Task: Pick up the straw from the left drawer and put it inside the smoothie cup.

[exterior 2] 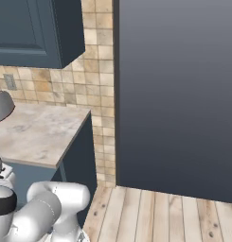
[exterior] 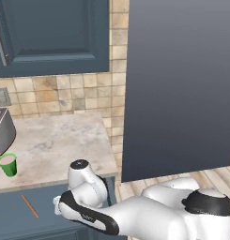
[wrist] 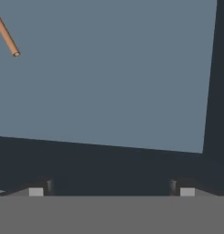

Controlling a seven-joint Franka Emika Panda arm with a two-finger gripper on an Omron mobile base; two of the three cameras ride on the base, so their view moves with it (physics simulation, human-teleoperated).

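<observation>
Claw (wrist: 111,191) spread apart over open drawer (wrist: 109,73), gripping nothing; straw (wrist: 6,33) flat inside, cup (exterior: 8,164) on table (exterior: 55,140).

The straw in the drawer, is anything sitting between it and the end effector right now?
Nothing visible does. The straw lies alone on the left drawer's bare blue floor, and the open end effector looks down over that floor, off to one side of it.

We see a tan tile wall (exterior: 65,93), a light stone counter (exterior: 55,140), a blue cupboard (exterior: 50,37) up high, a big dark panel (exterior 2: 179,94), and a wood floor (exterior 2: 155,217).
</observation>
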